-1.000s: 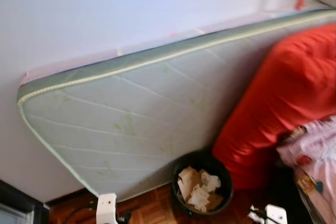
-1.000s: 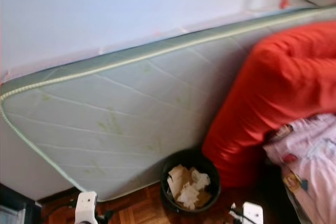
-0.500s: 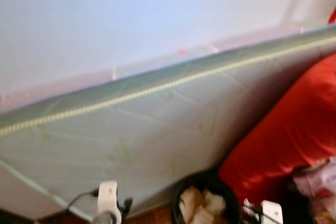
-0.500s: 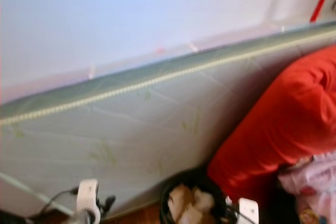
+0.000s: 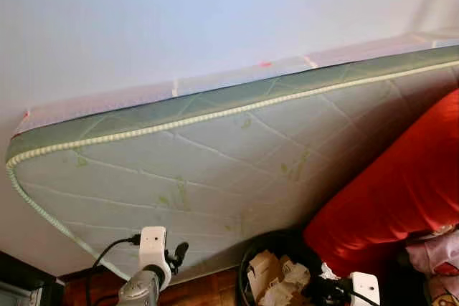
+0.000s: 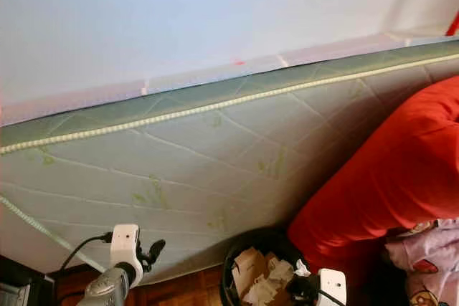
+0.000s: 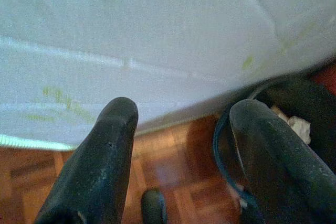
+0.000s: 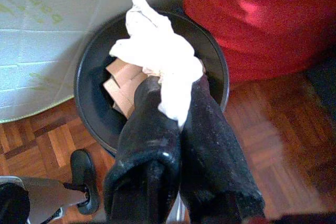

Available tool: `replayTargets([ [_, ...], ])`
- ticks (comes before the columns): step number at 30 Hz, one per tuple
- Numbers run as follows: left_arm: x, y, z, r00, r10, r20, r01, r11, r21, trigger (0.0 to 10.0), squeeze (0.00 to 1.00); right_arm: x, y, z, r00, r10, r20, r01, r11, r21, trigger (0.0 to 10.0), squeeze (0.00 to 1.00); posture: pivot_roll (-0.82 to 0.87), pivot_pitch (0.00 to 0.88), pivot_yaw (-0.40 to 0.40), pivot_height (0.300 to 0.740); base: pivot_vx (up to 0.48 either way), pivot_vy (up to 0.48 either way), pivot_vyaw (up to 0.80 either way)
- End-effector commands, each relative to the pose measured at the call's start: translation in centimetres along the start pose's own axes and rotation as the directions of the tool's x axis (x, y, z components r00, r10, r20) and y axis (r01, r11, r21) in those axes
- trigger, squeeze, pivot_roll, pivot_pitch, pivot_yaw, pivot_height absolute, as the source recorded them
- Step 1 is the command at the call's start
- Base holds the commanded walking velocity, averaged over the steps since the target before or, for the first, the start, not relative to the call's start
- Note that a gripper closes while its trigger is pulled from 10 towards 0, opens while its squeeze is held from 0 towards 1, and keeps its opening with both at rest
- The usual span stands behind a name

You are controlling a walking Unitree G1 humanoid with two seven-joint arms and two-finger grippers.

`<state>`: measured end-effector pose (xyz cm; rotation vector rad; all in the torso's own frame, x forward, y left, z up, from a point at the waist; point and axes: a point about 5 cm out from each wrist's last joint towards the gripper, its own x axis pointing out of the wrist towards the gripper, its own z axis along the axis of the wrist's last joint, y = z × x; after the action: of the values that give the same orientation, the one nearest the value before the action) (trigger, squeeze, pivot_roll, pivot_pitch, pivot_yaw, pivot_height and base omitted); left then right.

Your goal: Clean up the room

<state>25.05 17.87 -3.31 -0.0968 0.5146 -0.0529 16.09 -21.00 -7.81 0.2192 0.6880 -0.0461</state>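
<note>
My right pincer [image 8: 176, 106] is clamped on a crumpled white tissue [image 8: 155, 56], the wad sticking out past the fingertips and hanging directly above the open mouth of the black bin [image 8: 92, 103]. That is the relation I care about: the bin lies straight below and just ahead of the tissue, so a release should drop it in. The left pincer [image 7: 181, 145] is spread open and empty over the wood floor [image 7: 168, 156], beside the bin, the farther of the two from the job.

Largest first: a quilted mattress [image 5: 215, 163] leans on edge against the wall, a red cushion [image 5: 401, 191] slumps against it, and the bin [image 6: 247, 249] sits at their foot, already holding cardboard scraps [image 6: 251, 277].

Since a second ago the head camera has swung; both wrists now sit higher in view.
</note>
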Motion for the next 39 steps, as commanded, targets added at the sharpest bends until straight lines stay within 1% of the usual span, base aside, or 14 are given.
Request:
replayTargets([
  [1,0.1,0.0,1.1,0.997,-0.004,0.082,0.005,1.0,-0.008,10.0,0.0,-0.3,0.1,-0.3,1.0,0.014,0.022,-0.014,1.0,-0.01,10.0,0.0,0.14,0.127,0.015,0.74,0.0,0.0,0.0],
  [6,0.0,-0.1,1.8,0.991,-0.011,0.132,0.013,1.0,-0.01,10.0,0.0,-0.5,0.0,-0.2,0.999,0.015,0.05,-0.014,1.0,-0.007,10.0,0.0,0.16,0.134,0.014,0.74,0.0,0.0,0.0],
  [9,-0.2,-0.6,2.4,0.98,-0.031,0.197,0.032,0.999,0.001,10.0,0.0,-0.7,-0.1,-0.1,0.996,0.006,0.092,-0.005,1.0,-0.004,10.0,0.0,0.16,0.14,0.009,0.74,0.0,0.0,0.0],
  [10,-0.6,-1.0,2.5,0.97,-0.042,0.239,0.041,0.999,0.006,10.0,0.0,4.1,4.6,9.1,0.969,0.056,0.242,-0.052,0.998,-0.022,10.0,0.0,0.16,0.144,0.003,0.74,0.0,0.0,0.0],
  [11,-0.6,-1.0,2.5,0.97,-0.042,0.239,0.041,0.999,0.006,10.0,0.0,4.1,4.6,9.1,0.969,0.056,0.242,-0.052,0.998,-0.022,10.0,0.0,0.16,0.144,0.003,0.74,0.0,0.0,0.0],
  [12,-0.9,-1.1,2.3,0.967,-0.041,0.25,0.041,0.999,0.003,10.0,0.0,5.3,7.0,13.1,0.95,0.083,0.301,-0.076,0.997,-0.034,10.0,0.0,0.16,0.147,0.001,0.74,0.0,0.0,0.0],
  [20,-1.5,-1.1,1.4,0.969,-0.027,0.247,0.029,1.0,-0.005,10.0,0.0,4.7,6.4,10.7,0.956,0.085,0.28,-0.093,0.996,0.016,10.0,0.0,0.16,0.155,-0.003,0.74,0.0,0.0,0.0],
  [23,-1.5,-0.6,2.1,0.963,-0.036,0.267,0.031,0.999,0.025,10.0,0.0,4.5,6.3,9.6,0.962,0.107,0.251,-0.113,0.994,0.011,10.0,0.0,0.14,0.151,-0.001,0.74,0.0,0.0,0.0],
  [26,-1.4,-0.2,2.1,0.965,-0.026,0.262,0.021,0.999,0.024,10.0,0.0,4.4,5.7,7.8,0.985,0.074,0.158,-0.077,0.997,0.009,10.0,0.0,0.14,0.141,0.001,0.74,0.0,0.0,0.0],
  [27,-1.4,-0.1,2.0,0.967,-0.026,0.255,0.022,1.0,0.021,10.0,0.0,4.2,5.4,6.9,0.993,0.063,0.103,-0.064,0.998,-0.001,10.0,0.0,0.14,0.137,0.005,0.74,0.0,0.0,0.0],
  [29,-1.4,-0.3,2.0,0.968,-0.032,0.248,0.027,0.999,0.023,10.0,0.0,4.1,5.1,5.9,0.998,0.056,0.044,-0.054,0.998,-0.043,10.0,0.0,0.14,0.134,0.003,0.74,0.0,0.0,0.0],
  [31,-1.3,-0.3,2.0,0.968,-0.035,0.249,0.03,0.999,0.024,10.0,0.0,4.0,5.0,5.5,0.998,0.052,0.023,-0.051,0.997,-0.054,10.0,0.0,0.15,0.132,0.003,0.74,0.0,0.0,0.0],
  [34,-1.5,-0.3,2.3,0.966,-0.032,0.255,0.027,0.999,0.021,10.0,0.0,4.1,5.0,5.4,1.0,0.025,-0.009,-0.025,1.0,-0.014,10.0,0.0,0.15,0.126,0.005,0.74,0.0,0.0,0.0],
  [39,-1.4,-0.1,2.7,0.966,-0.032,0.258,0.026,0.999,0.025,10.0,0.0,4.4,5.2,6.1,1.0,0.012,-0.021,-0.013,0.999,-0.042,10.0,0.0,0.15,0.119,0.01,0.74,0.0,0.0,0.0],
])
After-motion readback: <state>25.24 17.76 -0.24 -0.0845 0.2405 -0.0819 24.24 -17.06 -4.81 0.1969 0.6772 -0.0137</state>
